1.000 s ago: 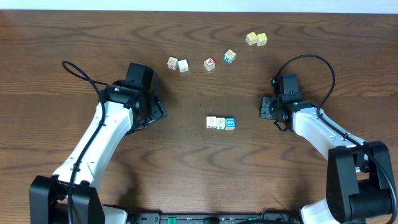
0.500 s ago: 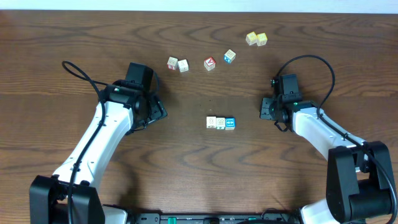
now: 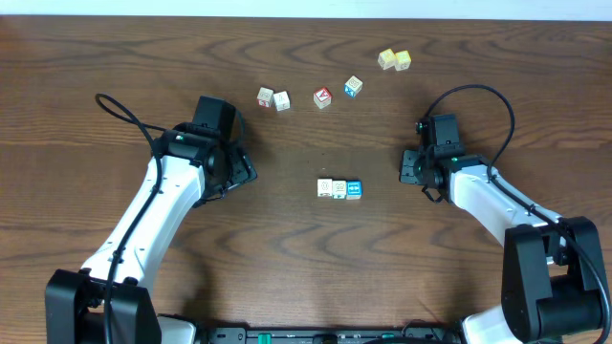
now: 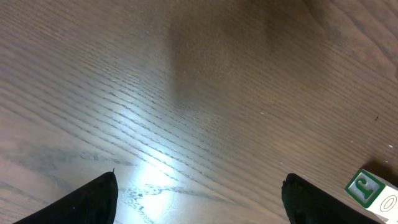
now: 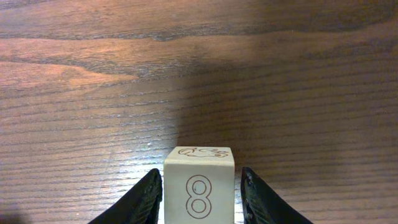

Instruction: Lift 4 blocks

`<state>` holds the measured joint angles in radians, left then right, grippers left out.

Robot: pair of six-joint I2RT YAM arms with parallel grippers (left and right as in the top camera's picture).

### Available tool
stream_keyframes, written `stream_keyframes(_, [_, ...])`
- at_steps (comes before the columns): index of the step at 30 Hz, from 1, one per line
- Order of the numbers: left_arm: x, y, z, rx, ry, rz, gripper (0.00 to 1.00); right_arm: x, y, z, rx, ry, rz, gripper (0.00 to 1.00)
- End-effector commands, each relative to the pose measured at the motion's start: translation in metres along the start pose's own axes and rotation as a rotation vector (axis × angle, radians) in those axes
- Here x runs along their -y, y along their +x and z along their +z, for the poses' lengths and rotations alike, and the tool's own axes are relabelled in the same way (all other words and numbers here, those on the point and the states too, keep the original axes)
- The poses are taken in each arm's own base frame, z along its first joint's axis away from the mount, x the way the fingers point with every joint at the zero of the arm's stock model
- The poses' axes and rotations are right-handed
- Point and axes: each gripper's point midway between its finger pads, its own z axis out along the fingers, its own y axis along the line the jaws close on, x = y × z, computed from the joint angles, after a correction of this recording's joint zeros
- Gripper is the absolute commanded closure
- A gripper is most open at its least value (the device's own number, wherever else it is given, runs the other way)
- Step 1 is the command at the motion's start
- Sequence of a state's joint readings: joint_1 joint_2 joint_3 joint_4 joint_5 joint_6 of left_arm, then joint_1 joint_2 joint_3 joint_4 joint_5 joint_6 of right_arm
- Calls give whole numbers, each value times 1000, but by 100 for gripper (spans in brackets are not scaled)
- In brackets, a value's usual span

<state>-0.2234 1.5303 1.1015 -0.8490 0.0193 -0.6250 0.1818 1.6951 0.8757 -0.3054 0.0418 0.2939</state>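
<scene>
My right hand (image 5: 199, 198), open around a block (image 5: 199, 180), should close on it and carry it level toward the row (image 3: 339, 189) at nine o'clock.

green-faced block (image 4: 364, 187) — clipped at edge | 8-marked block (image 5: 199, 186) — bottom clipped

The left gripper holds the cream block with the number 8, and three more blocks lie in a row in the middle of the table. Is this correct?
Not quite: the right gripper is around but does not yet hold the cream block with the 8, as the right wrist view shows. The left gripper stands open and empty. The three blocks in a row are as you say.
</scene>
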Motion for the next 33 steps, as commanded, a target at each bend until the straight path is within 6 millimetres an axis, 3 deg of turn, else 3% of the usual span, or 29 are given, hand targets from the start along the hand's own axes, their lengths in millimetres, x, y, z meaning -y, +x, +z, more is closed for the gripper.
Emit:
stream_keyframes(1, [-4, 0, 2, 0, -18, -4, 15, 4, 4, 3, -11, 11, -31, 60])
stream_keyframes(20, [-4, 0, 2, 0, -18, -4, 16, 5, 7, 17, -23, 19, -40, 63])
stream_keyframes(26, [-4, 0, 2, 0, -18, -4, 16, 4, 6, 16, -19, 16, -40, 74])
stream_keyframes(33, [-4, 0, 2, 0, -18, -4, 16, -5, 12, 11, -55, -38, -37, 76])
